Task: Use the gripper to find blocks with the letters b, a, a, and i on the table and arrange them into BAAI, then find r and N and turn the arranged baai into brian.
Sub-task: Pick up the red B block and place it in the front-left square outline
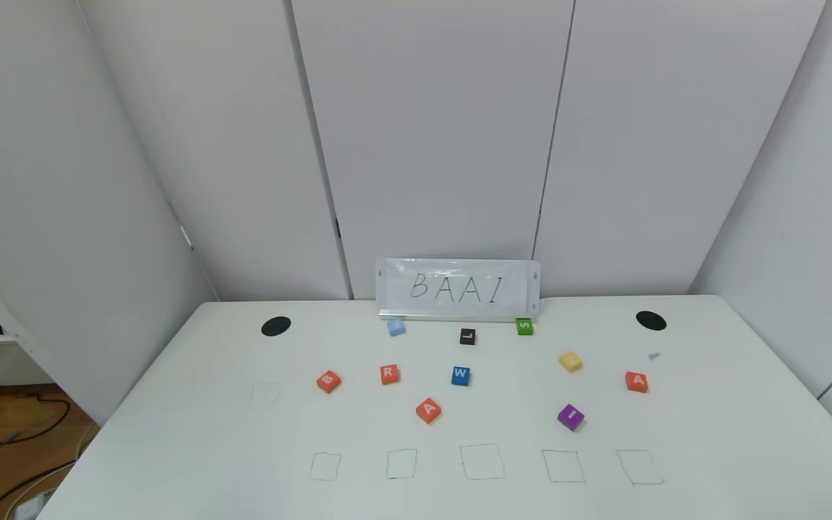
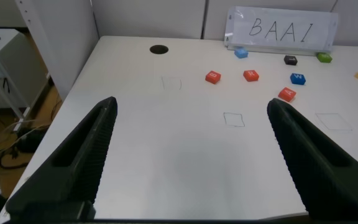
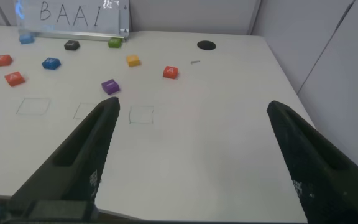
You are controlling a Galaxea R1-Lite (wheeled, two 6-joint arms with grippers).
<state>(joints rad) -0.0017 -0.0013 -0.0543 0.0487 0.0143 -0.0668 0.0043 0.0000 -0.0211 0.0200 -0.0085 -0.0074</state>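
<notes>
White panel walls behind the table (image 1: 712, 433); letter cubes scattered, both arms moving off its near edge.
B cube (image 1: 328, 380) sits far left w/ R cube (image 1: 389, 373) just beside it; W cube (image 1: 461, 375) mid-table. One A cube (image 1: 428, 410) lies near-centre, 2nd A cube (image 1: 636, 381) far right, well apart. I cube (image 1: 570, 417) is right of centre, yellow cube (image 1: 570, 361) behind it. Pale blue cube (image 1: 396, 327), L cube (image 1: 467, 336) and S cube (image 1: 524, 326) line up by the BAAI sign (image 1: 458, 290). Five drawn squares (image 1: 482, 462) along the near edge hold no cubes. Left gripper (image 2: 191, 162) hangs over the near-left table, fingers wide apart, holding nothing. Right gripper (image 3: 191, 162) over the near-right, likewise spread, nothing held.
</notes>
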